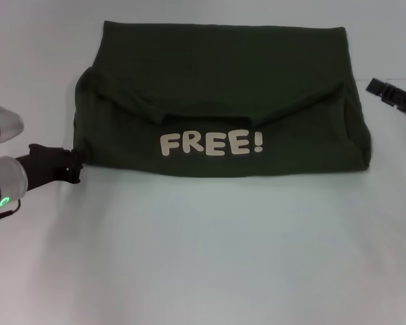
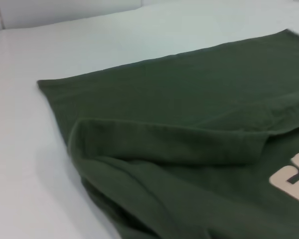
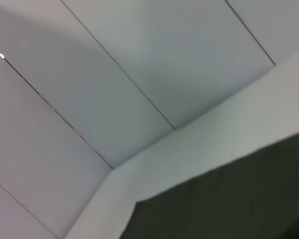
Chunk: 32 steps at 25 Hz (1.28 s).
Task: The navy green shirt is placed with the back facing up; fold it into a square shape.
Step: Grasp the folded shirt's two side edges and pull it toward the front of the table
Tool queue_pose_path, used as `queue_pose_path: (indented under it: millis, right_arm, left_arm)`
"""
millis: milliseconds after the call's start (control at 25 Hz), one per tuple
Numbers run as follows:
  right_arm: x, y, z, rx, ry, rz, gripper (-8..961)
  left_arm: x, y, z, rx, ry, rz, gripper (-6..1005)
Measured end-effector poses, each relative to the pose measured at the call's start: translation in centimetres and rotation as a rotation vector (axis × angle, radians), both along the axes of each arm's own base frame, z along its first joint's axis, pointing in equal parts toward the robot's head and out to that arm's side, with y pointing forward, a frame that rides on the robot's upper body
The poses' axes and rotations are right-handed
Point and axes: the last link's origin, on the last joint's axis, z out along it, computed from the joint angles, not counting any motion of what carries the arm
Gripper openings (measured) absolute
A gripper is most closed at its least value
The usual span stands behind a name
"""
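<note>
Shirt folded into a wide band, both grippers at its sides

Left gripper [image 1: 74, 164] sits low at the near-left corner of the navy green shirt [image 1: 223, 74], its black fingertips right at the fabric edge. Cannot tell if it is pinching cloth or just touching; finger spacing is not readable. Left wrist view shows the shirt [image 2: 189, 89]: a flat far layer, a rolled fold ridge across it, and bunched layers at the near-left corner.

Shirt lies mid-table [image 1: 203, 257], toward the far side, folded into a wide rectangle, not a square. The near portion is flipped over the rest, so cream lettering "FREE!" [image 1: 211, 143] faces up near the near edge. Folded sleeve ridges run diagonally in from both sides and meet a short horizontal edge just far of the print. Left side is rounded and lumpy, right side cleaner.

Right gripper [image 1: 396, 96] is off the shirt's right edge, apart from the fabric, partly cut off by the frame; its opening cannot be judged. Right wrist view shows a dark shirt edge [image 3: 229, 204] on the table, and wall panels beyond.
</note>
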Motion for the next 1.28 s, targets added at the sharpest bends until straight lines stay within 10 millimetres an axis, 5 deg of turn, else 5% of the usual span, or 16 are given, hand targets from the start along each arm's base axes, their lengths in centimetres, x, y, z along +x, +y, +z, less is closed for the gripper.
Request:
queue_pose_path:
  millis: [800,1280]
  right_arm:
    - [3.2,-1.3,2.0,-0.302,-0.068,-0.254,711]
    - [1.7,0.7,2.3,-0.302,-0.122,-0.239,710]
  left_arm:
    - [0.4,-1.9,0.3,-0.090,-0.074,-0.051,-2]
    - [0.2,-2.1,0.2,-0.099,-0.070,-0.048,-2]
